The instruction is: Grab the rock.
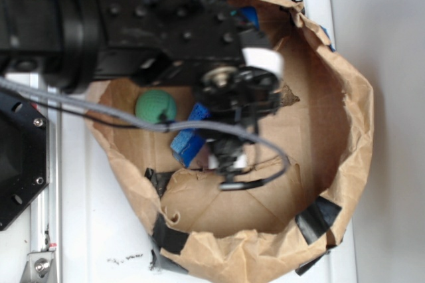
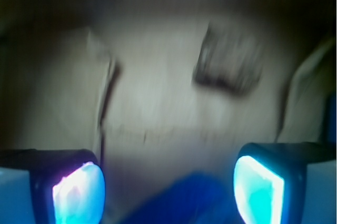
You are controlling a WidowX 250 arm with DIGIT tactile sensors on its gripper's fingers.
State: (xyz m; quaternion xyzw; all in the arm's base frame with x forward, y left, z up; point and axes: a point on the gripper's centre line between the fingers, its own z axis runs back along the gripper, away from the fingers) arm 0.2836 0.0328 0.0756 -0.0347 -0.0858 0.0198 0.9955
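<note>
The rock (image 2: 229, 66) shows as a blurred, lumpy brown-grey shape on the paper floor, ahead and right of my gripper (image 2: 168, 192). The gripper is open: its two glowing blue pads (image 2: 79, 195) stand wide apart with nothing between them. A blue block (image 2: 189, 203) lies low under the gap. In the exterior view the gripper (image 1: 229, 157) hangs inside the paper bag ring. A small dark lump that looks like the rock (image 1: 290, 97) peeks out just right of the arm.
A green textured ball (image 1: 156, 106) and the blue block (image 1: 189, 138) lie left of the gripper. The crumpled brown paper wall (image 1: 345, 117), patched with black tape (image 1: 319, 220), rings the area. A grey cable (image 1: 99, 107) crosses the ball's side.
</note>
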